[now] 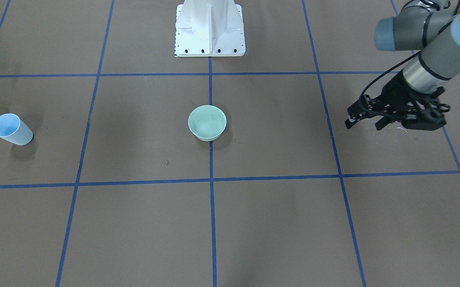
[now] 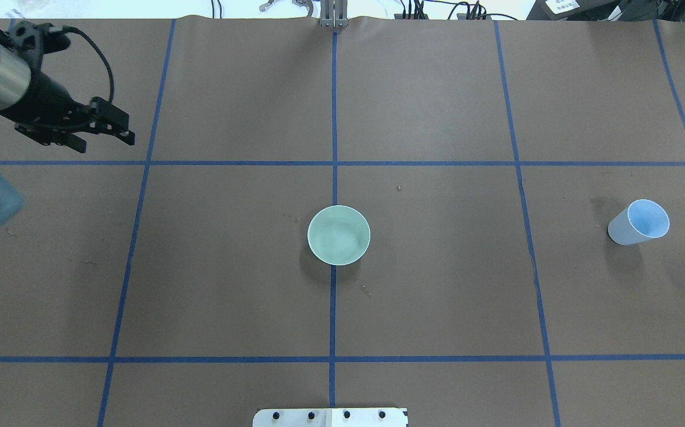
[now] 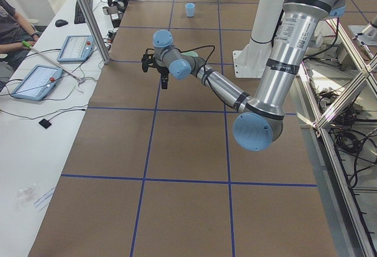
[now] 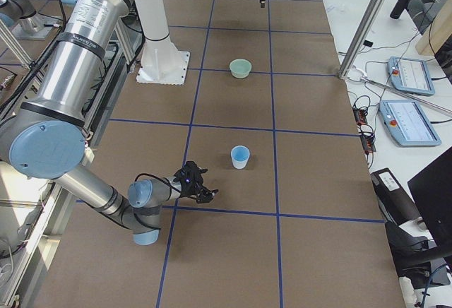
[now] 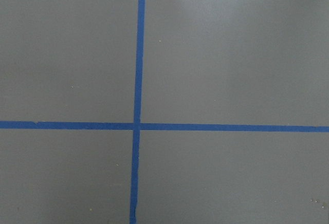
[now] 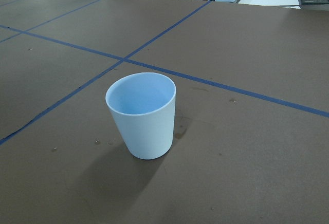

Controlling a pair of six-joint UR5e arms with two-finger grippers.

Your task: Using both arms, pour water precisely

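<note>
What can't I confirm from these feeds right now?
The blue cup: water inside too faint to tell, right wrist view.
The green bowl: same, overhead view.

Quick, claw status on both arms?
Left claw: open, holding nothing.
Right claw: open; the blue cup stands free on the table in front of it.

The table cover (image 2: 437, 296) looks matt, the cup (image 6: 144, 116) smooth plastic, the bowl (image 2: 338, 235) glossy.
</note>
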